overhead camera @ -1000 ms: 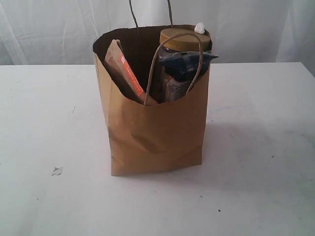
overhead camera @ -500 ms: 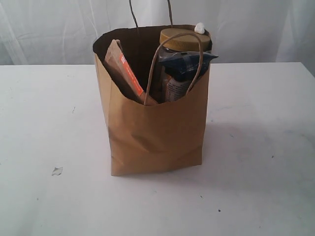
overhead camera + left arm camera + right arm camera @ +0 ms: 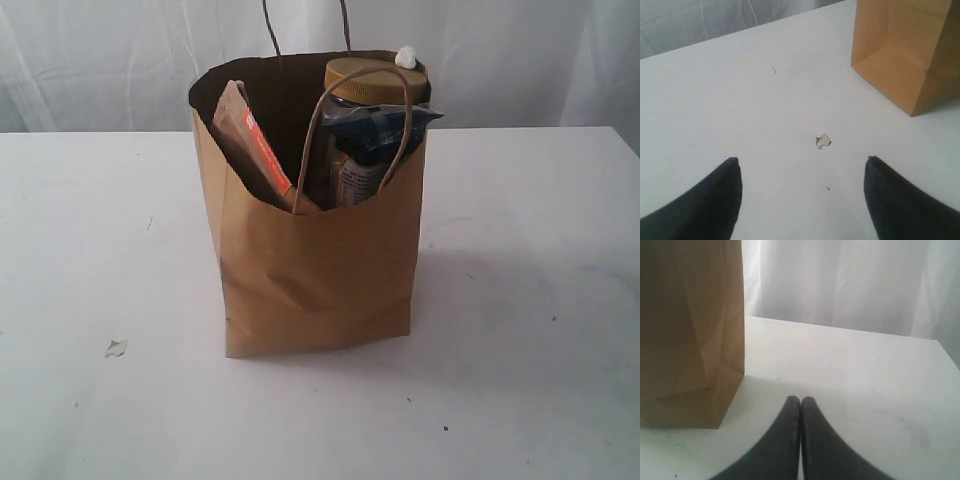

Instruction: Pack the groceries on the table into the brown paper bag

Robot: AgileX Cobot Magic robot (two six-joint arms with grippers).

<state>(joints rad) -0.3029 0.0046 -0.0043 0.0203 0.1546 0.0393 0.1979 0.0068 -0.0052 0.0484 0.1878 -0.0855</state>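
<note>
So, brown paper bag (image 3: 310,290): stood upright near the middle of the desk (image 3: 540,300), mouth open, groceries poking out of the top.
Brown-orange pouch (image 3: 258,150): sat in the left part of the bag, leaning, its top corner up above the rim.
Gold-lidded clear jar (image 3: 372,78): sat in the right part of the bag, towards the far side, lid about level with the far rim.
White-blue packet (image 3: 385,122): was tucked in front of the jar, just under the lid, its crumpled end pointing right.
White cap (image 3: 405,57): peeked up at the far right edge of the gold lid; whatever carried it was hidden.
Near handle (image 3: 311,145): looped up from the near rim, right across the front of the jar and the packet.
Far handle (image 3: 270,28): rose from the far rim and ran out of the top of the view.
Left end effector (image 3: 801,161): hung low above bare desk, fingers (image 3: 725,195) spread wide, nothing between them, the bag's corner apart from it.
Right end effector (image 3: 800,402): tips pressed together, closed on nothing, low over the desk beside the bag's wall, not touching it.
Scrap (image 3: 116,348): a small pale fleck lay on the desk, left of the bag and nearer, well apart from it.
Deeper in the bag: too dark, couldn't tell.
</note>
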